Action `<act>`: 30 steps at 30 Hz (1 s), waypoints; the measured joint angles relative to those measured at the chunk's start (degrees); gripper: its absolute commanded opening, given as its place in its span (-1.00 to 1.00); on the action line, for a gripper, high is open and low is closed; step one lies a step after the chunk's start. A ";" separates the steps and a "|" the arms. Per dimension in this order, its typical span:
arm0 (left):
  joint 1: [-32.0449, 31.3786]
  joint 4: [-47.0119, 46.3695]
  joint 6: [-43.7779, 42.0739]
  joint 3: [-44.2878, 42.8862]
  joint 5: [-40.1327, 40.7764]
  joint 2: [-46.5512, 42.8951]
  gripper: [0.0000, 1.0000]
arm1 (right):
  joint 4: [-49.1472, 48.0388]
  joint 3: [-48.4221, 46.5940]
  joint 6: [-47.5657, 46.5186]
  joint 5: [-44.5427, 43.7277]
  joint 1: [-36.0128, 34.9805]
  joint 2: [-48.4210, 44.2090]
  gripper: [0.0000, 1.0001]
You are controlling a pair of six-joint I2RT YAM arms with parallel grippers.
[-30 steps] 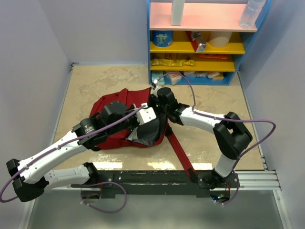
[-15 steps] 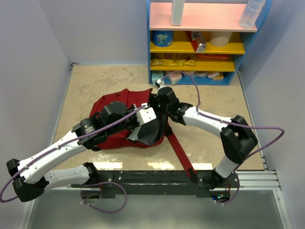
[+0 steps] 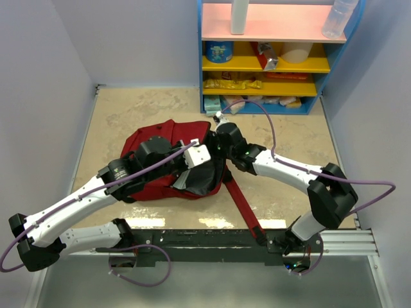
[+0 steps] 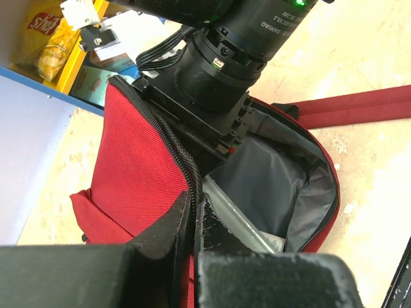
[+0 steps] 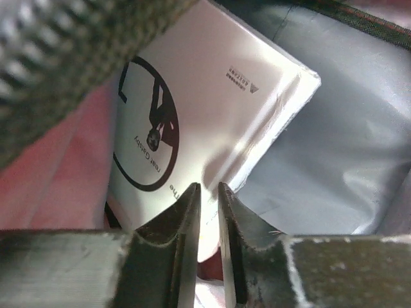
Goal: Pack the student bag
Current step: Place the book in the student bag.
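The student bag (image 3: 173, 128) lies mid-table, dark red, mouth open toward the right arm, its long strap (image 3: 241, 199) trailing to the near edge. My left gripper (image 4: 192, 196) is shut on the bag's black zipper rim (image 4: 173, 144) and holds the mouth up. My right gripper (image 5: 207, 187) reaches into the opening (image 3: 217, 146), jaws drawn to a thin slit. A white book (image 5: 212, 96) with a black circle on its cover rests against the grey lining (image 5: 334, 147) just past the tips. I cannot tell whether they touch it. A flat grey item (image 4: 250, 224) lies deeper inside.
A blue shelf unit (image 3: 270, 64) with yellow shelves, snack packets and a clear bottle (image 3: 337, 19) stands at the back right. Pale walls close in the left and right sides. A black rail (image 3: 212, 239) runs along the near edge.
The right gripper's jaws have closed from wide open to a thin slit. The right arm's elbow has swung right and its wrist has shifted slightly right. The left arm has not moved.
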State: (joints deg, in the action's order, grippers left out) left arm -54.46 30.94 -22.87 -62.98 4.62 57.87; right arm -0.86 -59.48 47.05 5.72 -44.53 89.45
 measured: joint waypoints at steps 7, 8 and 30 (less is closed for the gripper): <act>0.02 0.00 0.02 0.02 0.00 0.02 -1.00 | 0.87 1.70 -1.11 -0.35 0.24 -2.16 -0.75; 0.02 0.00 0.02 0.02 0.00 0.02 -1.00 | 1.03 1.75 -1.31 -0.57 0.33 -2.54 -0.79; 0.02 0.02 0.02 0.02 0.11 0.02 -1.00 | -0.90 -3.02 -2.43 -8.26 -0.37 7.72 -1.00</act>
State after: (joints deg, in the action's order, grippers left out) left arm -54.43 30.96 -22.85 -62.96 4.73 57.89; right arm -1.76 -62.50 44.62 -2.55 -44.91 97.17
